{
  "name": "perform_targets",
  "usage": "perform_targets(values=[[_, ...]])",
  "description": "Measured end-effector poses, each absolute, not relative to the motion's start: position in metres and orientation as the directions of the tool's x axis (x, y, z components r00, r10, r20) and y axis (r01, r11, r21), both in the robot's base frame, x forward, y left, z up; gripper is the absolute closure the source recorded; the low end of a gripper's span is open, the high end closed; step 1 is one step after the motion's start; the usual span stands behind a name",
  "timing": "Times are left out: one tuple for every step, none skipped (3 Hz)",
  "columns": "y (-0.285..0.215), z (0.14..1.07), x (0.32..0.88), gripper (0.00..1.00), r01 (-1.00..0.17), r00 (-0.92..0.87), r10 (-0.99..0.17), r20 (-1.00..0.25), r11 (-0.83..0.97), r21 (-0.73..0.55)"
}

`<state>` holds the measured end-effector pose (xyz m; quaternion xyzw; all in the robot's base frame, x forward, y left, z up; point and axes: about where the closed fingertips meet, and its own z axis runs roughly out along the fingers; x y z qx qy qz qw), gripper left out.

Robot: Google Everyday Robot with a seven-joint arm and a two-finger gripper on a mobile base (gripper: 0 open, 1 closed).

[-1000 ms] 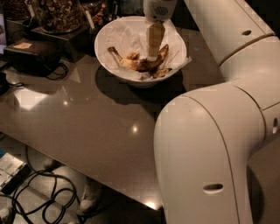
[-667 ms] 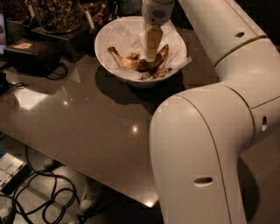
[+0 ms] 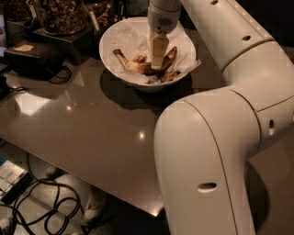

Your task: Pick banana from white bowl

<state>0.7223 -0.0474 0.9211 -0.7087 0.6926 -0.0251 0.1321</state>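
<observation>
The white bowl [image 3: 110, 57], lined with crumpled white paper, stands at the back of the brown table. The banana [image 3: 140, 68], yellow blotched dark brown, lies curved across the bowl's bottom with its thin stem pointing left. My gripper [image 3: 157, 63] reaches straight down into the bowl and sits over the middle of the banana, hiding part of it. Whether it touches the banana does not show.
A glass jar of nuts [image 3: 59, 13] stands on a dark box at the back left. A black device with cables [image 3: 32, 57] lies left of the bowl. My large white arm [image 3: 216, 151] fills the right side. Cables lie on the floor [image 3: 41, 206] below the table's front edge.
The arm's elbow and forearm have shifted a little to the left. The gripper has moved lower into the bowl over the banana, which has not moved.
</observation>
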Motion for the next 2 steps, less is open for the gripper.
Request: perform_targets(values=[[-0.0478, 0.9111, 0.7203, 0.3, -0.98, 0.033, -0.99, -0.14, -0.005, -0.199], [-0.0457, 0.9031, 0.7187, 0.35, -0.984, 0.034, -0.99, -0.135, -0.009, -0.18]])
